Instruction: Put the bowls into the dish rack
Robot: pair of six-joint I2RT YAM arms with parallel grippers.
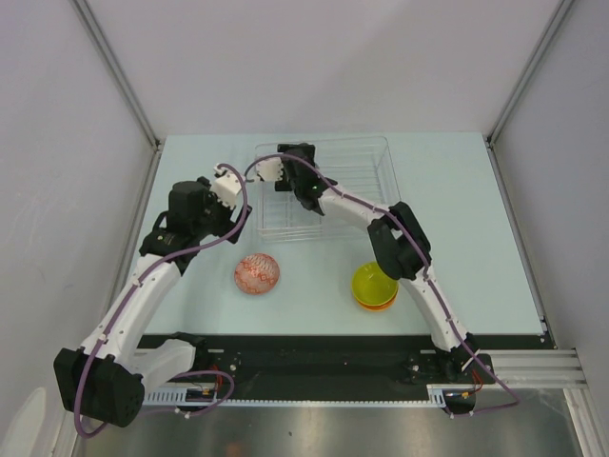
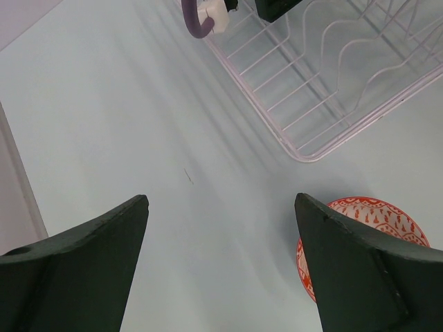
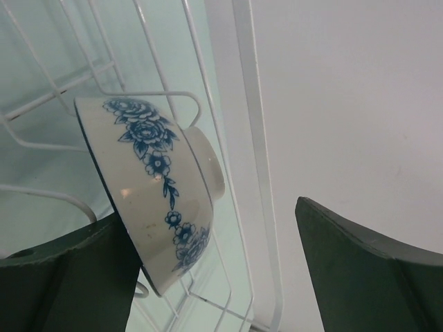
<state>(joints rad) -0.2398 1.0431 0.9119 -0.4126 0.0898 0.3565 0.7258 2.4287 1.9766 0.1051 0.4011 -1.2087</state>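
Note:
The dish rack (image 1: 357, 181) is a clear wire tray at the back of the table. A white bowl with blue flowers (image 3: 156, 187) stands on its edge between the rack's prongs (image 3: 208, 138). My right gripper (image 3: 208, 207) is open around it. The left finger (image 3: 76, 277) lies against the bowl's rim and the right finger (image 3: 360, 270) stands well apart. In the top view that gripper (image 1: 306, 195) covers the bowl. My left gripper (image 2: 220, 199) hangs open and empty over bare table, left of the rack (image 2: 332, 76). A red-patterned bowl (image 2: 374, 214) (image 1: 257, 274) sits by its right finger.
A yellow-green bowl (image 1: 373, 283) sits nested in an orange bowl (image 1: 376, 303) on the table in front of the rack, beside the right arm's elbow (image 1: 400, 238). Grey walls close in the table at the left, right and back.

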